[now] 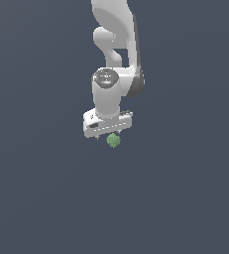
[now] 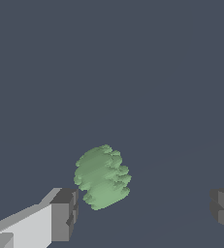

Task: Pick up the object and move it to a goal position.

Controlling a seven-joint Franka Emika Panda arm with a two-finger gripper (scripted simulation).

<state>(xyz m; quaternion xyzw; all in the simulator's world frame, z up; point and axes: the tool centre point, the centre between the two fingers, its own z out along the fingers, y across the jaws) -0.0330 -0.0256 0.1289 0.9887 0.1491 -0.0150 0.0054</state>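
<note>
Featureless slate-grey surface: your gripper (image 2: 142,213), fingers spread wide, hangs over the bumpy light-green ball (image 2: 102,177); centre the ball between them before closing.

Mottled light-green ball (image 2: 102,177), white claw (image 2: 142,213) with dark grey pads (image 2: 64,214), slate-blue background.

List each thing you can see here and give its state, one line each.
Hand: open, fingers wide apart, holding nothing.
Ball: free, not gripped, lying between the fingers and nearer one of them.
Arm: reaching down, hand just above the ball.
</note>
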